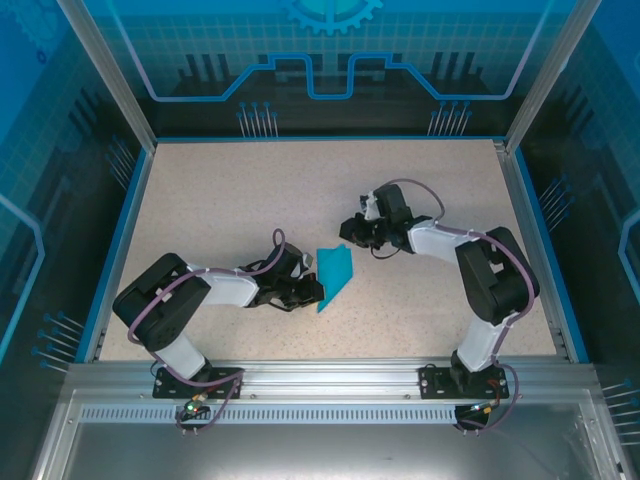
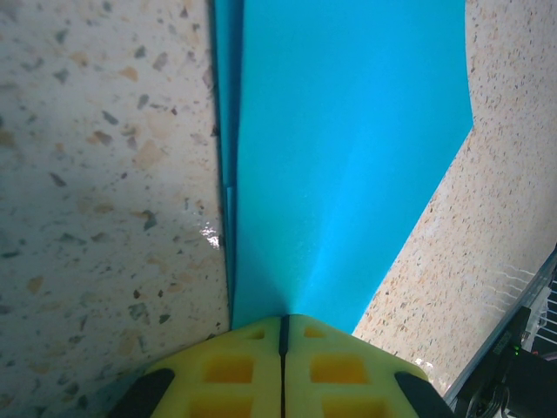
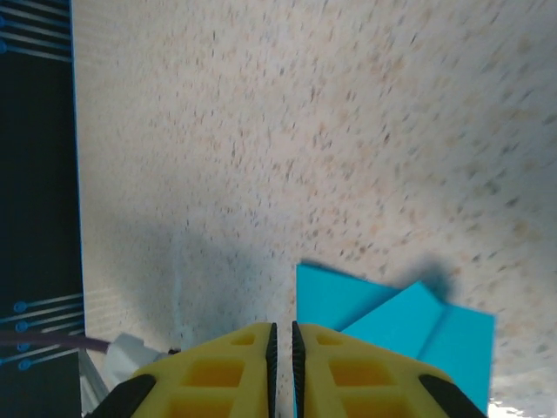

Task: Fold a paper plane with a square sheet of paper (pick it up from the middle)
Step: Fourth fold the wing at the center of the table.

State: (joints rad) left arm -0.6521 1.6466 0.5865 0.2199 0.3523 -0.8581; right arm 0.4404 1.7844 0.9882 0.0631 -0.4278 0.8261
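The square sheet of paper [image 1: 336, 270] is teal-blue and folded into a creased, pointed shape in the middle of the table. My left gripper [image 1: 312, 290] is at its lower left edge. In the left wrist view the paper [image 2: 348, 157] runs out from the closed yellow fingertips of the left gripper [image 2: 283, 318], which is shut on its near tip. My right gripper [image 1: 352, 234] hovers just beyond the paper's upper right corner. Its jaws [image 3: 283, 326] stand a narrow slit apart with only table between them. The folded paper [image 3: 392, 318] lies just on the near side of them.
The speckled beige table [image 1: 230, 200] has a blue raised border [image 1: 120, 230] on three sides. An aluminium rail [image 1: 330, 375] holding both arm bases runs along the near edge. Bare tabletop lies all around the paper.
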